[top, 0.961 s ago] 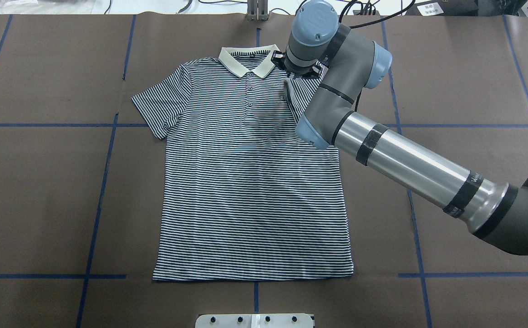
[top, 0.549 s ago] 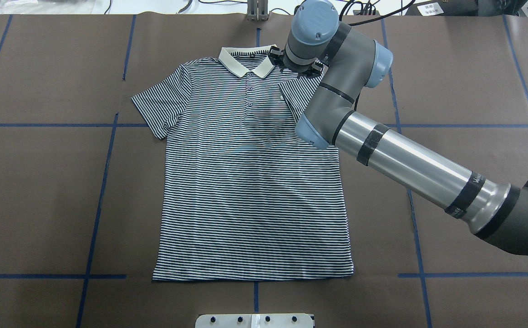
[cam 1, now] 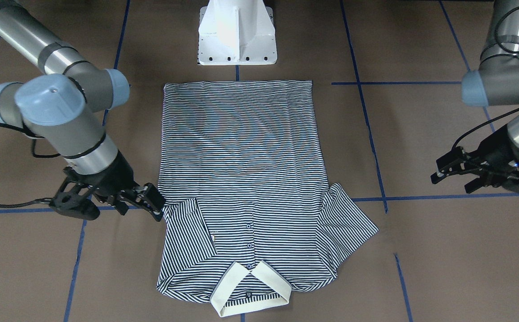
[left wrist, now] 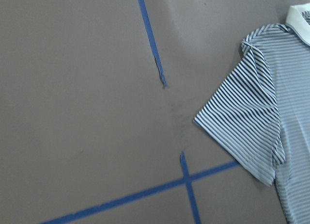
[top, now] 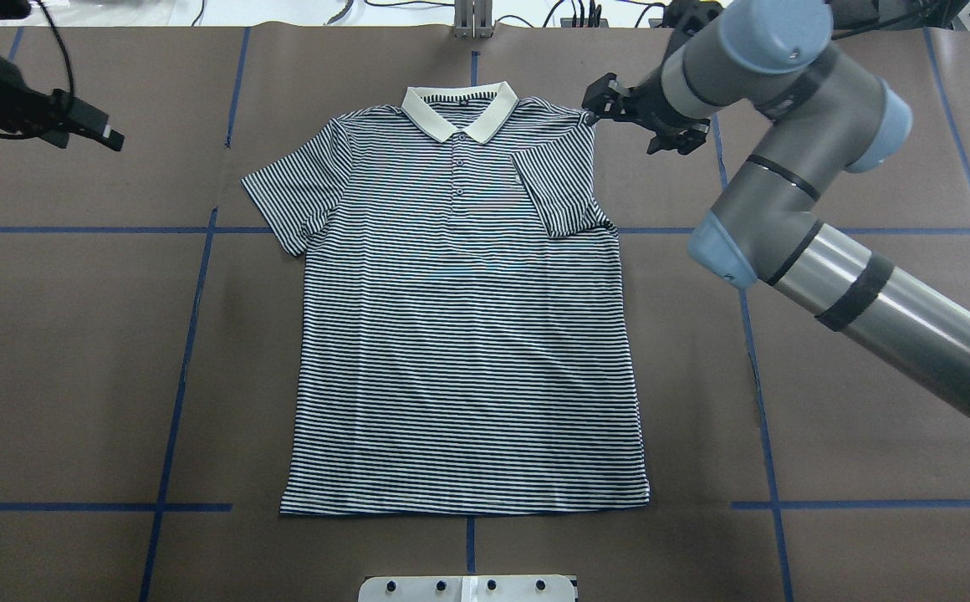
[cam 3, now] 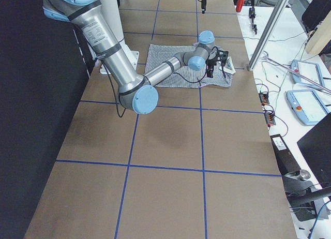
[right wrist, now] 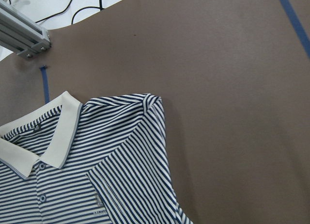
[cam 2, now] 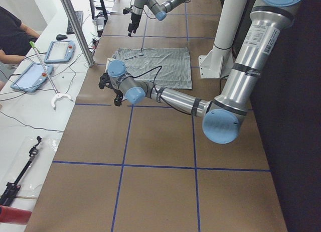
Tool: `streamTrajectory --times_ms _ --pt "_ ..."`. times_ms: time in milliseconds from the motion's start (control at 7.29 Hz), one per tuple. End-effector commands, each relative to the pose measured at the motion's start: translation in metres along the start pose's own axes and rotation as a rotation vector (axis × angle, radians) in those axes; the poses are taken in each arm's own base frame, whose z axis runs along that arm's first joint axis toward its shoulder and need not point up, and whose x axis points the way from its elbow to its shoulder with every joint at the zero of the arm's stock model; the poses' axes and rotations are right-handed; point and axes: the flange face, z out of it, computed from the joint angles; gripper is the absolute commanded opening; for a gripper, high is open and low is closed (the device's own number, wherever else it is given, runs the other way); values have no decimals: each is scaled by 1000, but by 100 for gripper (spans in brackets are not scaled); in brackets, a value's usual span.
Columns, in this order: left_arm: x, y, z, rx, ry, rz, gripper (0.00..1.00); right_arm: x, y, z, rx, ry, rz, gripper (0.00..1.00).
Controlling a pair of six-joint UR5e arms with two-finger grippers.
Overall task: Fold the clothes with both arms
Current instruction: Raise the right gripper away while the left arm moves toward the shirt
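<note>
A: Where does the fold stand?

B: Early, I'd judge. The polo shirt (top: pixel 460 334) lies face up in the middle of the table (top: pixel 75 334), collar (top: pixel 457 117) at 12 o'clock in the overhead view. Its sleeve at 1 o'clock (top: pixel 560 188) is already turned in over the chest. The sleeve at 10 o'clock (top: pixel 293 196) is spread flat.

A: So the next move?

B: Probably the matching sleeve. That calls for the left gripper (cam 1: pixel 452 176) to come down on the sleeve's outer edge, pinch one layer only, and carry it toward 3 o'clock without dragging the body.

A: Is it close?

B: No, it hangs well apart from the shirt, out past 10 o'clock, tilted toward the cloth. Its wrist camera looks down on that sleeve. The jaws look apart with nothing in them.

A: And the other arm?

B: The right arm (top: pixel 853 276) enters from 4 o'clock, bends at the elbow and turns its wrist toward 9 o'clock. The right gripper (top: pixel 629 124) hangs raised, just beside the shoulder seam at 1 o'clock. Its jaws are spread and hold nothing

A: Touching the cloth?

B: No, one fingertip lines up with the shoulder's edge from overhead, but it is well above the cloth
</note>
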Motion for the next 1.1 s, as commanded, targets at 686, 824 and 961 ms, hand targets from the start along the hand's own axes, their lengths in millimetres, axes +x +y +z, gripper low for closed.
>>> streamTrajectory --times_ms 686,824,961 --pt "99 -16 142 97 -250 -15 72 61 -8 -29 -32 5 -16 100" --pt "96 -15 146 93 -256 -17 71 60 -7 -31 -31 1 -18 100" --pt "91 -15 152 100 -248 -11 70 62 -7 -30 -30 4 -16 100"
